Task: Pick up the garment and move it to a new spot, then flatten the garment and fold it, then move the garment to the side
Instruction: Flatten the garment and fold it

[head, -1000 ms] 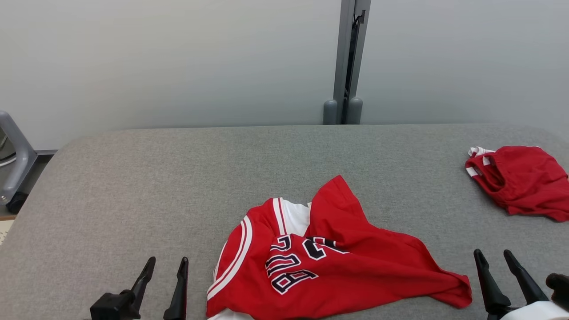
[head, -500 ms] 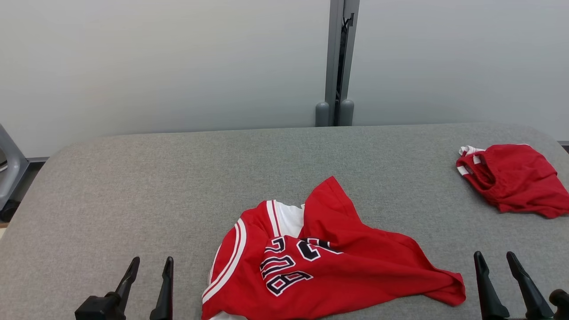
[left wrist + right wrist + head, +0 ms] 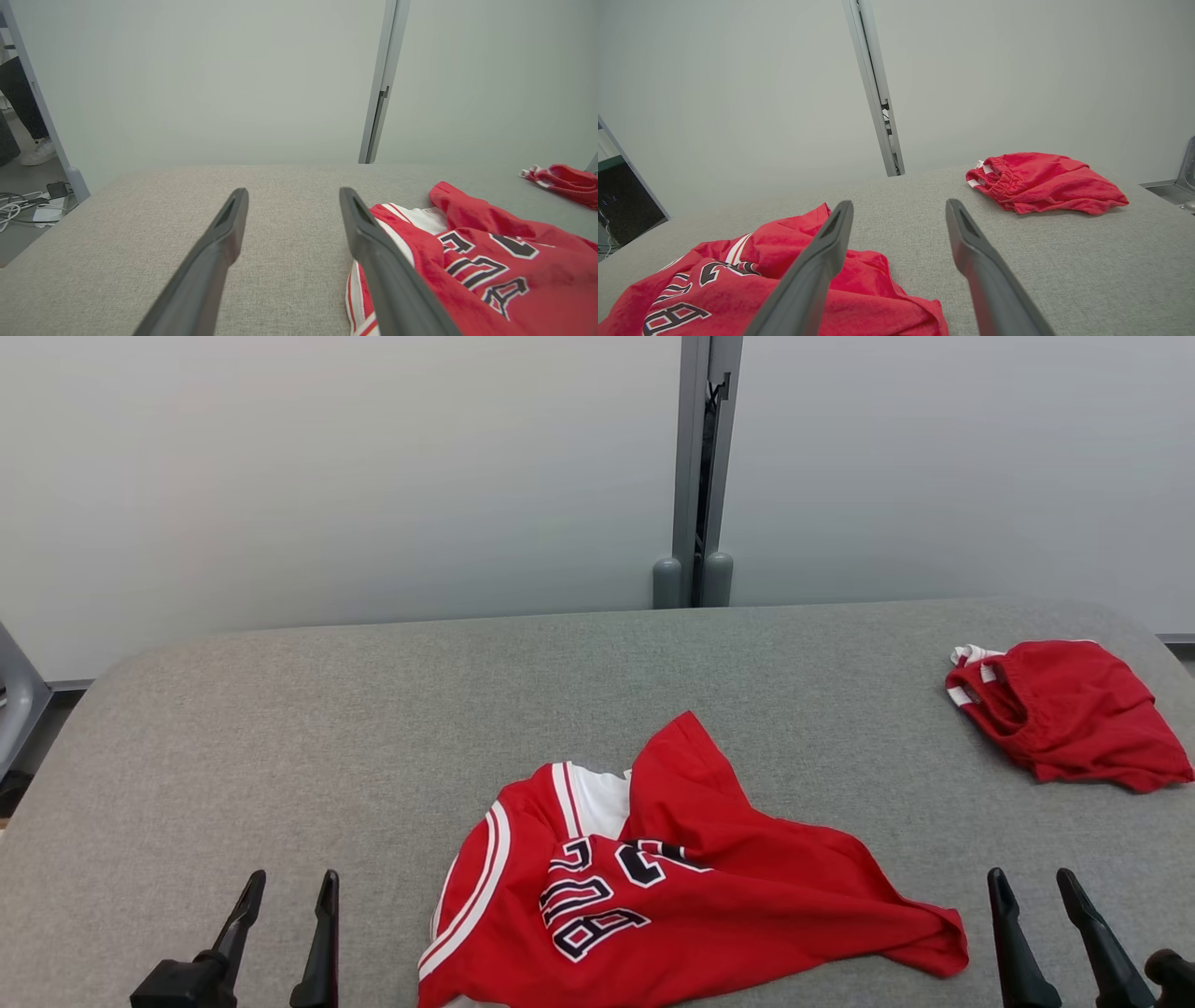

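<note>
Jersey [image 3: 691,896] is seen crumpled on the table [image 3: 280,728], near its front edge. It is judged to be light, soft and limp, so it is best taken at 2 points, at the striped shoulder edge and at the hem corner. The left gripper [image 3: 292,879] and the right gripper [image 3: 1031,877] are kept apart and empty, 1 at each side of it. Shorts [image 3: 1064,714] are laid at the far right. Cables [image 3: 14,210] and a shoe [image 3: 39,151] on the floor are added by the left wrist view.

Open pincer [image 3: 899,204], crumpled jersey [image 3: 780,238], red shorts [image 3: 1045,182]
</note>
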